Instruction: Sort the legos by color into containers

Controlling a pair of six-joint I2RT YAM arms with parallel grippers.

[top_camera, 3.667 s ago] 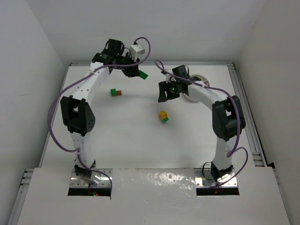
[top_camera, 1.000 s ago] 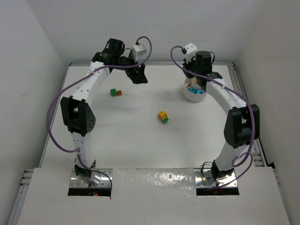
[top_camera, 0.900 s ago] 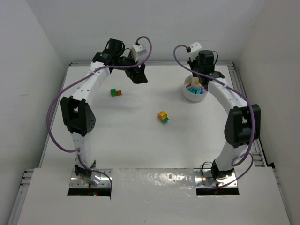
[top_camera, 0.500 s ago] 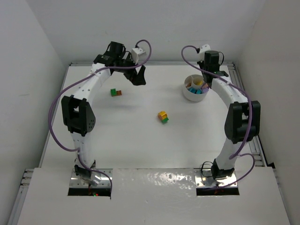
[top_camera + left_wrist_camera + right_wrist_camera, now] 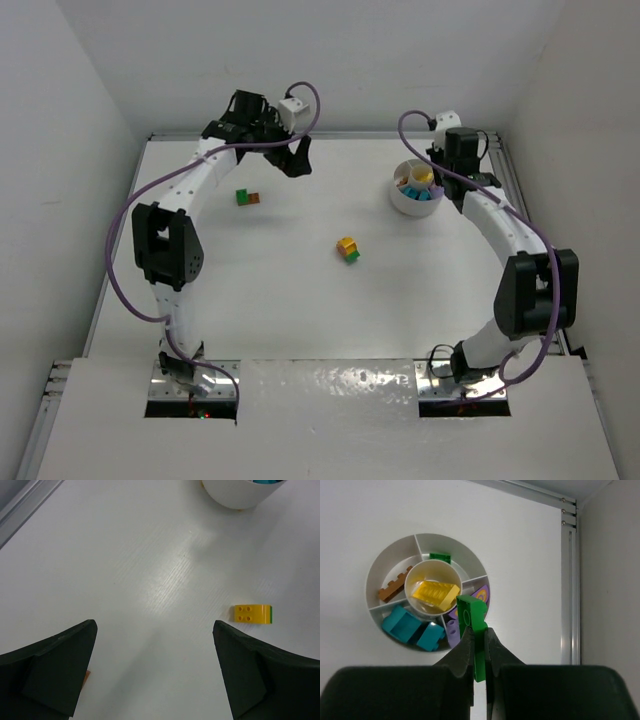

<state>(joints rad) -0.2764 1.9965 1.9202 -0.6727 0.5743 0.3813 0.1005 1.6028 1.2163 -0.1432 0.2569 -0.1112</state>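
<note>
Pinching a green brick between its fingers, the right gripper hangs over the white dish, and in the wrist view the brick's upper end overlaps the edge of the centre cup. That cup holds a yellow brick. Around it sit a brown brick in the left wedge, a small green piece in the top wedge, teal bricks lower left and purple pieces lower right.

The left gripper is spread wide and holds nothing above the table. Two groups lie loose there: a yellow-and-green stack near the middle, and a green-and-orange pair near the left gripper.
</note>
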